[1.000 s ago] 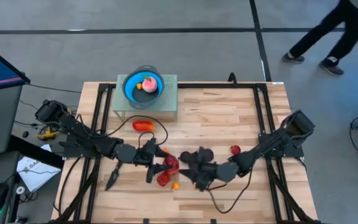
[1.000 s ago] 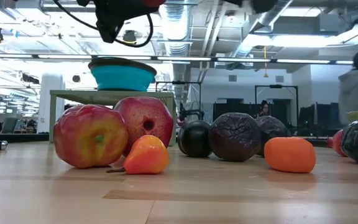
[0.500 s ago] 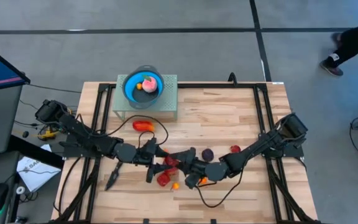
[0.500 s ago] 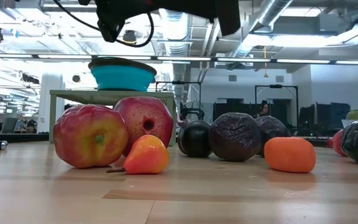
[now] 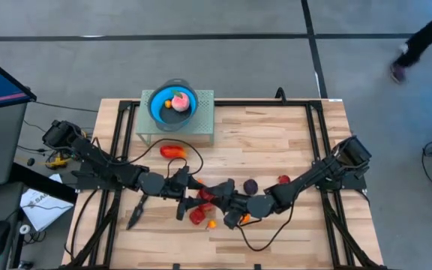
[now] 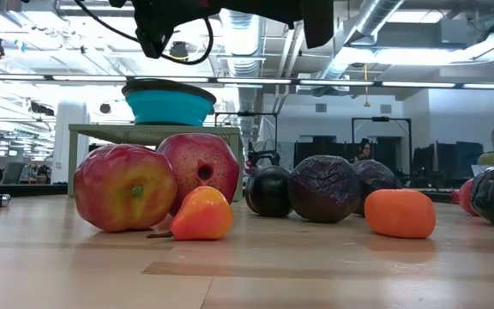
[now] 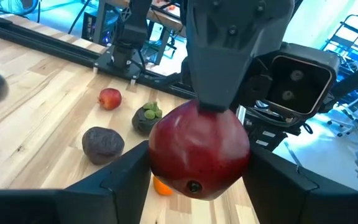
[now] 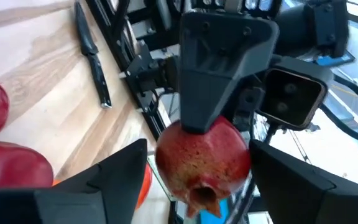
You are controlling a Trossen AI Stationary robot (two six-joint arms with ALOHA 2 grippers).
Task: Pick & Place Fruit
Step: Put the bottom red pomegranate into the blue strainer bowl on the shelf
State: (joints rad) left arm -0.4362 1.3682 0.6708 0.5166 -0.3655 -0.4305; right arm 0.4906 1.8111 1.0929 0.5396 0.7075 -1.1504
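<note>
A red pomegranate-like fruit (image 7: 199, 152) hangs above the table's middle, with my left gripper (image 5: 194, 193) shut on it. My right gripper (image 5: 217, 192) meets it from the other side, open, with its fingers (image 8: 104, 180) standing around the same fruit (image 8: 204, 160). Below on the wood lie two big red fruits (image 6: 125, 187), a small orange one (image 6: 201, 215), dark purple ones (image 6: 324, 189) and an orange ball (image 6: 399, 213). The blue bowl (image 5: 154, 105) holds a pink fruit (image 5: 178, 98). My left gripper pinches the fruit's two opposite sides (image 7: 157, 155) between its two fingers. It comes level from the table's left, and the fruit is lifted clear. My right gripper comes level from the table's right, facing the left one. One finger (image 7: 219, 68) lies at the fruit's top (image 7: 213, 111); whether it touches I cannot tell.
The bowl sits on a pale green stand (image 5: 205, 127) at the far edge. A red-orange long piece (image 5: 173, 151) lies before it. A dark knife (image 5: 136, 214) lies near the left arm. A dark purple fruit (image 5: 251, 185) and a small red one (image 5: 283, 180) lie right of centre.
My right gripper has moved toward the table's left, up to the fruit held by my left gripper, rolling as it went, then stopped. This uncovered the dark purple fruit on the table. The left gripper and its fruit kept still.
</note>
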